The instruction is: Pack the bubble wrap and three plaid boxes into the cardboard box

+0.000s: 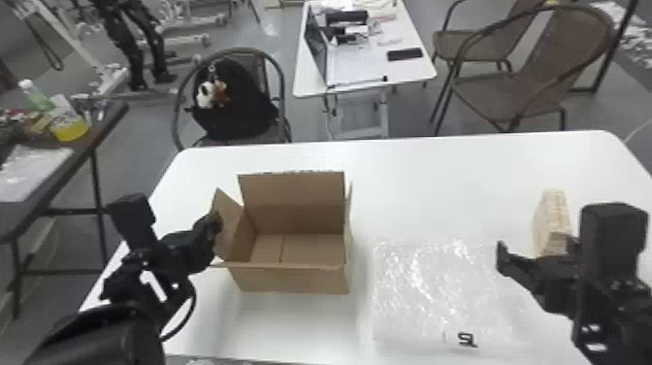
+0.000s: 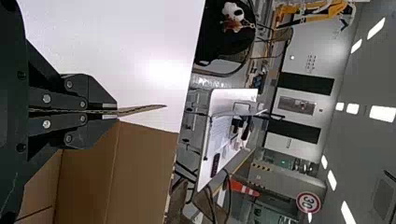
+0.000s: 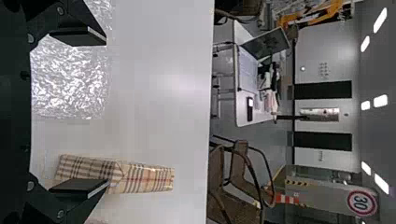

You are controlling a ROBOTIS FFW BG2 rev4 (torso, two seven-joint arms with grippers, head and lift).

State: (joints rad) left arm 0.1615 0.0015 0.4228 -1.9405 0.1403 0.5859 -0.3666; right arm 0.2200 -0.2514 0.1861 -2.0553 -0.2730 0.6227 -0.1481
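Left claw (image 1: 217, 223) is clamped on a side flap (image 1: 229, 242) of the open cardboard box (image 1: 291, 280); bubble wrap (image 1: 427, 286) lies beside that; the right claw (image 1: 536, 252), fingers well apart, hangs by a plaid box (image 1: 551, 218). Past the table (image 1: 436, 179), a chair (image 1: 180, 102) holds a bag (image 1: 242, 114).

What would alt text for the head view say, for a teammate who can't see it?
The left gripper pinches the left flap of an open cardboard box on a white table. Bubble wrap lies flat to the box's right; farther right, the open right gripper is near at least one plaid box.
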